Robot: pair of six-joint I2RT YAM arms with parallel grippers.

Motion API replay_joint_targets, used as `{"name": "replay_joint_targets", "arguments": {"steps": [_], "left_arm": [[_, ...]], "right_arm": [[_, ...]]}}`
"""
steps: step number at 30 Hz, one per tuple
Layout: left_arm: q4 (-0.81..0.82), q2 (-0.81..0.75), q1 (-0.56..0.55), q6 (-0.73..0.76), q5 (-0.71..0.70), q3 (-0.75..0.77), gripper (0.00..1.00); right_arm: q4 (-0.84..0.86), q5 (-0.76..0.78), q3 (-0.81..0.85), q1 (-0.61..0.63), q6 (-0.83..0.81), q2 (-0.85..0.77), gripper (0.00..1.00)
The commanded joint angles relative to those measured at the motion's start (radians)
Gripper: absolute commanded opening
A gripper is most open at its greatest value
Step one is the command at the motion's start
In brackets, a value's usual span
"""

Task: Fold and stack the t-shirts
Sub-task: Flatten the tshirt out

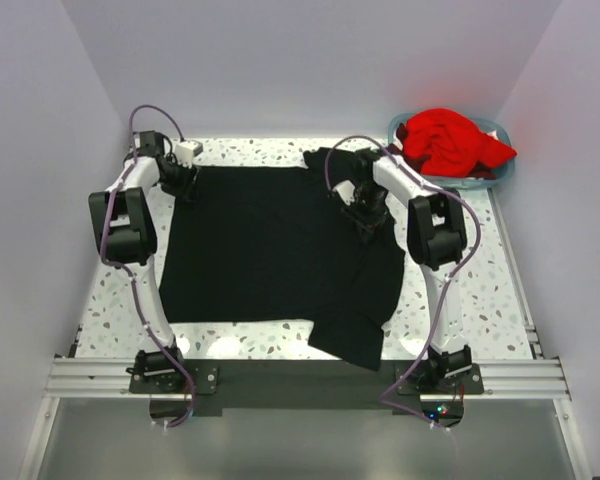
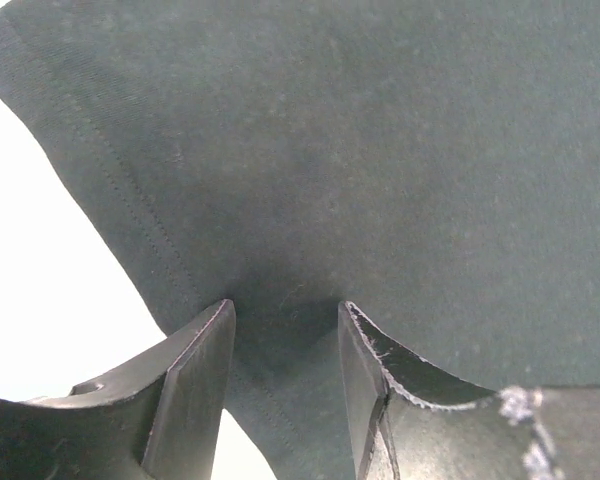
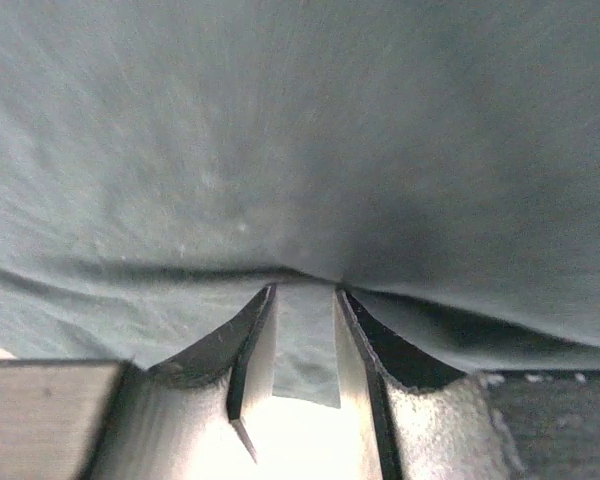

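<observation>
Spread over the tabletop [image 1: 460,290], the black t-shirt [image 1: 270,240] has the opening right gripper over its upper right, the half-open left gripper [image 2: 285,315] straddling its upper-left edge; red t-shirt [image 1: 445,140] in basket [image 1: 500,172].

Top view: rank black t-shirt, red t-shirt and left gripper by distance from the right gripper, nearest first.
1. black t-shirt: right under the right gripper.
2. red t-shirt: in the basket, far right corner.
3. left gripper: across the black t-shirt, far left.
</observation>
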Motion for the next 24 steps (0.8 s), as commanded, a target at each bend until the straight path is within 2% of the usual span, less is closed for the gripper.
{"name": "replay_joint_targets", "arguments": {"steps": [1,3,4,6,8,9,10,11,15,19,24], "left_arm": [[-0.039,0.08,0.001,-0.004,0.014,0.12,0.52],[-0.056,0.072,0.0,0.004,0.096,0.177,0.54],[-0.065,0.06,0.0,0.021,0.132,0.193,0.56],[-0.051,0.036,-0.002,0.015,0.189,0.202,0.59],[-0.021,-0.003,-0.004,0.003,0.221,0.193,0.62],[-0.01,-0.015,-0.007,-0.004,0.236,0.187,0.65],[0.004,-0.036,-0.007,-0.025,0.236,0.179,0.68],[0.025,-0.046,-0.013,-0.031,0.235,0.164,0.69],[0.068,-0.073,-0.028,-0.042,0.192,0.125,0.7],[0.128,-0.077,-0.03,-0.069,0.123,0.085,0.7],[0.081,-0.024,-0.031,-0.077,0.101,0.105,0.67]], "right_arm": [[-0.043,-0.119,0.27,-0.025,-0.007,0.051,0.33],[-0.014,-0.124,0.39,-0.054,0.023,0.085,0.34],[0.003,-0.126,0.493,-0.065,0.038,0.099,0.38],[0.109,-0.115,0.55,-0.095,0.093,0.125,0.43],[0.228,-0.053,0.526,-0.114,0.159,0.107,0.53],[0.368,-0.026,0.497,-0.115,0.182,0.096,0.57],[0.432,-0.003,0.443,-0.12,0.219,0.089,0.64],[0.537,0.015,0.426,-0.119,0.23,0.087,0.66],[0.68,0.04,0.447,-0.119,0.288,0.165,0.66],[0.707,0.065,0.567,-0.119,0.32,0.269,0.61],[0.702,0.042,0.492,-0.119,0.268,0.253,0.6]]}}
